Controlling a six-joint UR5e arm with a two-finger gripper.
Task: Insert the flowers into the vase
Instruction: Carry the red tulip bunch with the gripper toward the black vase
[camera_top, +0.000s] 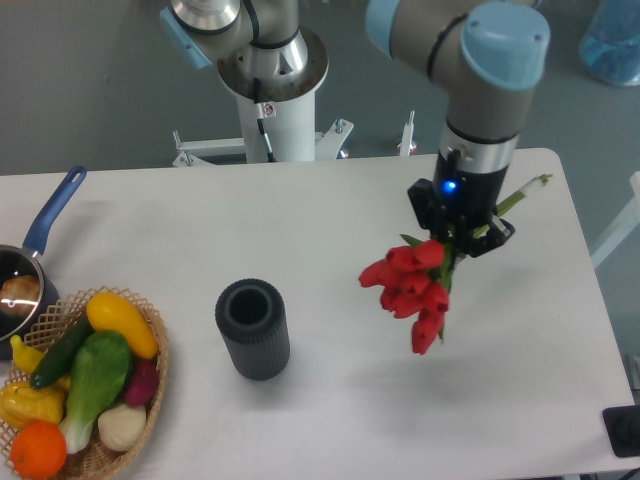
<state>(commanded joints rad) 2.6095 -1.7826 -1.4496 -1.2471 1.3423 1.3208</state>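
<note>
Now, label by label:

Flowers: the flowers are a tight bunch of red tulip heads on green stems, the blooms crowded together and pointing down and toward the camera, the lowest bloom hanging below the rest.
Stems: pale green stem ends stick out up and to the right, past the fingers, over the table's far right part.
Place of the flowers: they hang in the air over the white table, held in the gripper, with the red heads just below and left of the fingers.
Fingers: clenched on the stems, which pass between them; the exact contact is partly hidden by leaves and the black gripper body.
Gripper body: black, with a small blue light lit on its side, under a grey and light blue wrist.
Vase: the vase is a dark grey ribbed cylinder with a round open mouth, standing upright on the table, well apart from the fingers, to their left and lower in view.
Basket: a wicker basket of colourful fruit and vegetables sits farther left than the vase, at the table's near left corner.
Saucepan: a blue-handled saucepan lies at the left edge, farthest from the fingers.
</note>
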